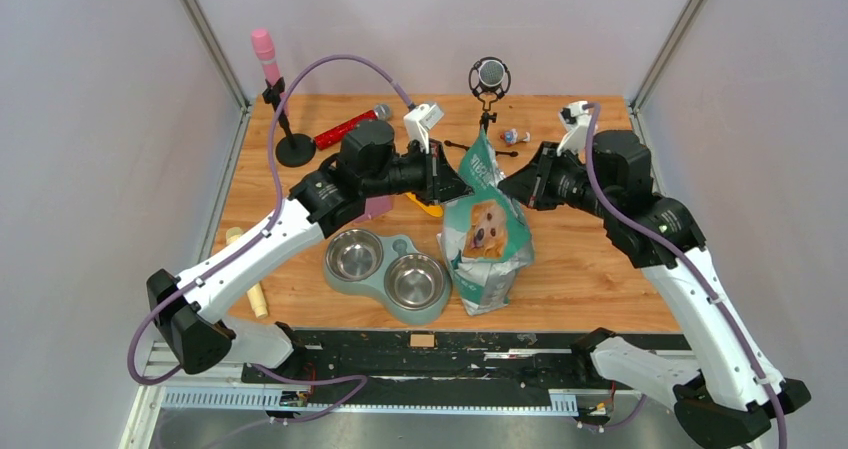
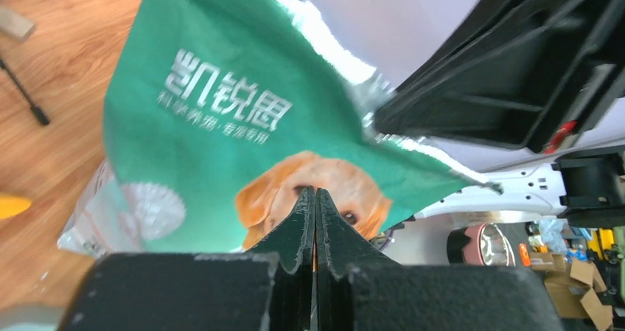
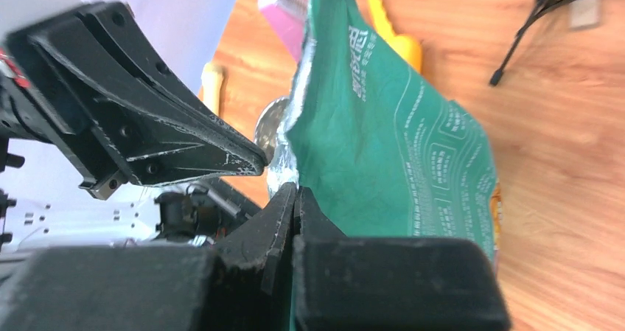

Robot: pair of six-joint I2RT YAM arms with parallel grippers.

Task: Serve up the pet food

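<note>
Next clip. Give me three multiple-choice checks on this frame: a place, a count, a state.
1. Seen from above, the feeder stands where? A) on the left arm's side of the bag B) on the right arm's side of it C) behind it
2. How many steel bowls does it hold? A) one B) two C) three
3. The bowls are: A) full B) covered C) empty
Answers: 1 A, it sits left of the bag; 2 B, two rims show side by side; 3 C, bare metal shows in both.
</note>
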